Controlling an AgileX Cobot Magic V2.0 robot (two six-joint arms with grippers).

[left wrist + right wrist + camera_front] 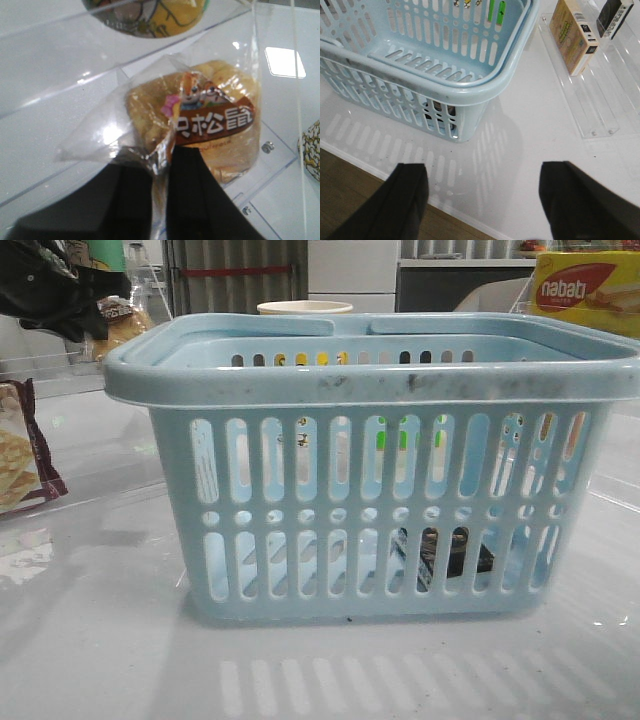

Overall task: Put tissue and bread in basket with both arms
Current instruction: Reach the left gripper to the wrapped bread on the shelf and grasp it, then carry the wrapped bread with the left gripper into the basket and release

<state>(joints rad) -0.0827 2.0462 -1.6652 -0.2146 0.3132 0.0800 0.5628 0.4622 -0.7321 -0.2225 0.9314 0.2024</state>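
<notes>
Three views show the moment. From the front, the basket (375, 465) stands in the middle of the white bench (90, 640), filling most of the view; through the slots low on its right side a small dark packet, the tissue (445, 552), lies on the basket floor. A cracker packet (22, 455) lies on the bench at the left edge, a yellow nabati box (588, 290) sits far back on the right, and a pale cup rim (305, 308) shows just behind the basket. High at the left, the left arm (45, 285) is a dark shape with something golden-brown beside it. In the left wrist view, the left hand (161, 165) has its dark fingers (195, 195) pinched shut on the clear wrapper of the bread (210, 120), which hangs above a clear plastic tray (270, 165). In the right wrist view, the right hand (485, 200) is spread wide with nothing between its fingers (405, 200), hovering over the bench edge just beside the basket (470, 90); a tan box (575, 35) lies on a clear tray beyond.
</notes>
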